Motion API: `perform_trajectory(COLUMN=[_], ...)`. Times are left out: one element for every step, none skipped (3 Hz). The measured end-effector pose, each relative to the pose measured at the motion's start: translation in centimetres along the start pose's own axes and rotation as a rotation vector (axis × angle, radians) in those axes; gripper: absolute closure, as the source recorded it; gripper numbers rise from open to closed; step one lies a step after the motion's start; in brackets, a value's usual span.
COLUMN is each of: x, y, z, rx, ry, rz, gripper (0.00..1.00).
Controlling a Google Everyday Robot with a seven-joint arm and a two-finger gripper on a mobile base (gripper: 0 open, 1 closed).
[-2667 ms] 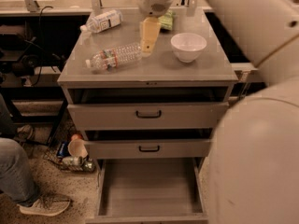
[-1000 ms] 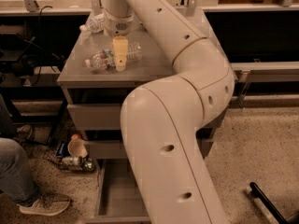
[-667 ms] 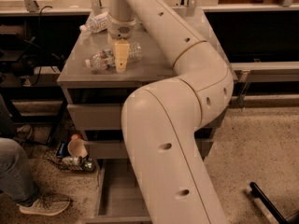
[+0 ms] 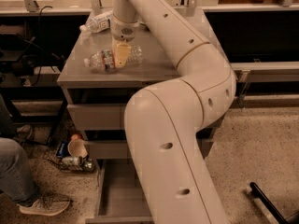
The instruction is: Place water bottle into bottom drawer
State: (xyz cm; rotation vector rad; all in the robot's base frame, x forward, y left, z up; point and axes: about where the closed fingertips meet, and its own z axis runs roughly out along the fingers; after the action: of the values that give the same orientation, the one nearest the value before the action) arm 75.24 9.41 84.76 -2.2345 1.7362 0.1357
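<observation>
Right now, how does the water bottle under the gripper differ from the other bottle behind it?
The water bottle has a narrow coloured band; the back bottle wears a large white label. The water bottle lies nearer the front with the gripper over it; the back bottle sits at the rear left. Both are clear and lie on their sides.

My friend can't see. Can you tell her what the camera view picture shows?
The cream robot arm's gripper is right at a clear ribbed plastic water bottle lying on its side on top of a grey metal cabinet. The plain grey bottom drawer is pulled open below; another bottle with a white label lies farther back.
</observation>
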Motion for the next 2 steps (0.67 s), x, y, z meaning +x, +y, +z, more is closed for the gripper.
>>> perform_trajectory(x=[0.6,2.4], y=[0.3,1.9], z=[-1.4,-4.4], rx=[0.028,0.066], ry=[-0.025,-0.04], rz=[0.026,0.081], gripper=[0.87,1.0])
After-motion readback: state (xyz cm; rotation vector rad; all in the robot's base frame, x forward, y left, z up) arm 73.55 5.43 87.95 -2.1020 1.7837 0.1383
